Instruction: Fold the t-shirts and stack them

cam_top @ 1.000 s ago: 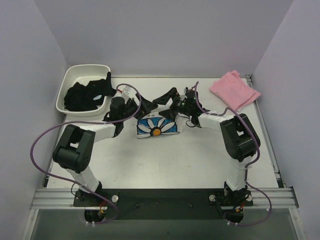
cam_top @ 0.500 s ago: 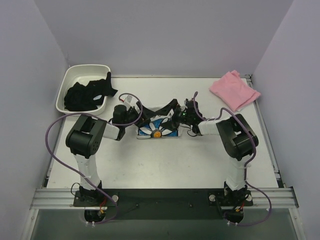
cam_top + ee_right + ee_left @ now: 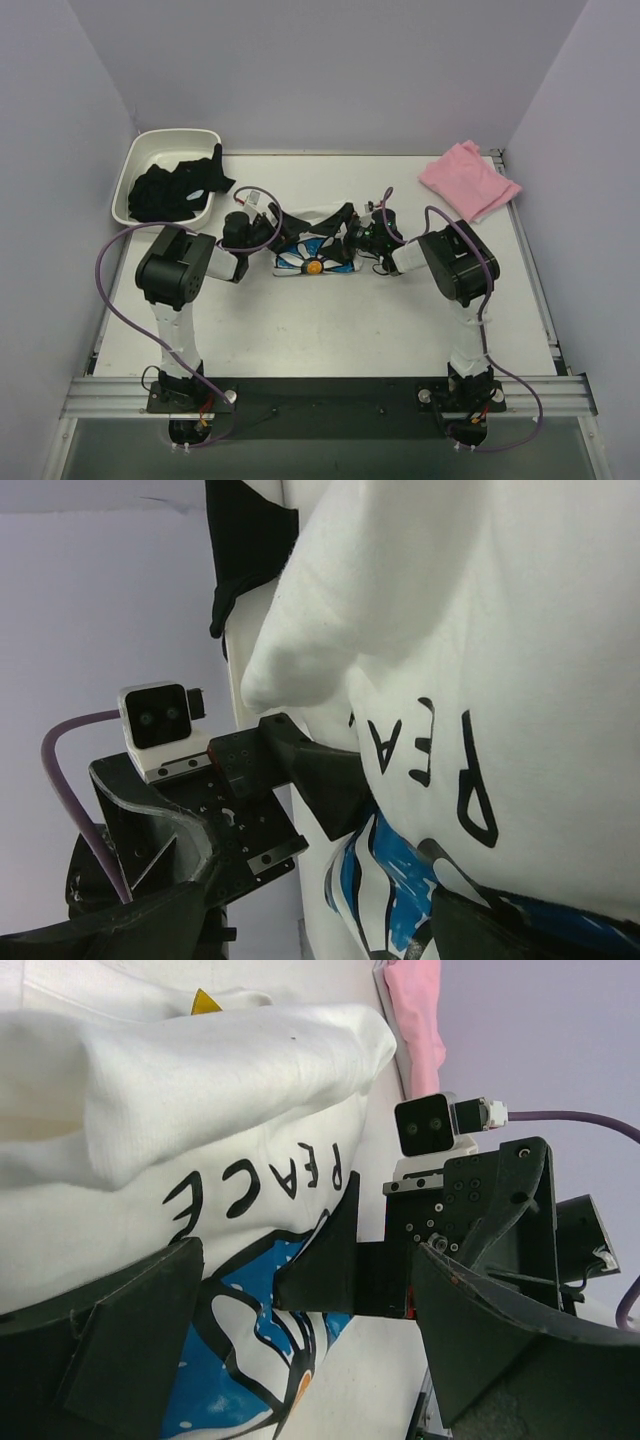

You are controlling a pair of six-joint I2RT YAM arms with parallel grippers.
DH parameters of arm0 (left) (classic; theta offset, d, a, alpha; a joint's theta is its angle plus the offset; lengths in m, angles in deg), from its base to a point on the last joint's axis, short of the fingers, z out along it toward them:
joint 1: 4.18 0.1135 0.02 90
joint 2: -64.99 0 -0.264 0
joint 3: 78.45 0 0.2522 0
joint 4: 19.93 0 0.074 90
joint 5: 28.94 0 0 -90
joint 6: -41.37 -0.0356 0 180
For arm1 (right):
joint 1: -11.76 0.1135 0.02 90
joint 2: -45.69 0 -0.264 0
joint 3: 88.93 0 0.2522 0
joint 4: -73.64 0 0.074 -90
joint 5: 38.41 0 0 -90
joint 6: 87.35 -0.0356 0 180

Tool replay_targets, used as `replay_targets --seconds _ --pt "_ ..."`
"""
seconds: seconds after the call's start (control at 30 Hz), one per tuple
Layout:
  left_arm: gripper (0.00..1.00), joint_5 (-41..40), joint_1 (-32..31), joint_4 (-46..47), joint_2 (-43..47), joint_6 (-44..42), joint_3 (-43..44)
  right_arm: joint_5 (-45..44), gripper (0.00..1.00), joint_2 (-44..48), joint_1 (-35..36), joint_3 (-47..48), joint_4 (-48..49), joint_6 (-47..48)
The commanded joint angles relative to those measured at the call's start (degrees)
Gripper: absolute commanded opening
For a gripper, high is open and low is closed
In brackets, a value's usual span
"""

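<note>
Now two claws meet over a folded white cotton t-shirt with a blue-and-white daisy print.
Wide open, the left gripper and right gripper clamp nothing; the shirt lies between and just beneath them, a plain pink cotton t-shirt well beyond the right one.

table: daisy tee, pink tee, tub

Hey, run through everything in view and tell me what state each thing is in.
Daisy t-shirt: folded, lying on the table, not gripped.
Pink t-shirt: loosely folded, far right corner, stacked on a light grey cloth.
Left gripper: open, beside the daisy t-shirt.
Right gripper: open, at its other side.
Tub: holding black clothes.
Black clothes: heaped, one piece over the rim.
</note>
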Motion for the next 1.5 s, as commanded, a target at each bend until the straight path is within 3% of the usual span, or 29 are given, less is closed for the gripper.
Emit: replay_targets --seconds 0.0,0.2,0.3,0.5,0.67,1.07,1.47 --pt "0.95 0.5 1.0 -1.5 6.8 -1.4 -1.5 -4.7 1.00 3.6 -0.4 0.2 -12.9 9.2" --pt "0.95 -2.4 0.6 -17.2 22.1 -6.7 2.6 -7.3 1.00 17.0 -0.4 5.4 -29.5 16.4" --pt "0.95 -4.4 -0.3 -24.2 28.0 -8.7 4.0 -7.3 1.00 18.5 -0.5 10.6 -33.8 18.1" --pt "0.95 -6.3 -1.2 -28.5 37.2 -9.3 1.3 -5.5 1.00 10.5 -1.2 25.1 -37.7 16.9" --pt "0.95 -7.4 -2.3 -31.5 44.7 -9.7 -1.5 -3.1 1.00 0.2 -1.1 36.2 -35.9 10.4" --pt "0.95 -9.2 -3.0 -38.5 52.3 -13.3 -5.1 -3.6 1.00 -7.1 3.7 40.9 -31.5 6.0" --pt "0.95 -8.3 -3.0 -39.8 54.1 -14.0 -5.9 -5.2 1.00 -18.8 1.4 49.1 -29.6 4.8"
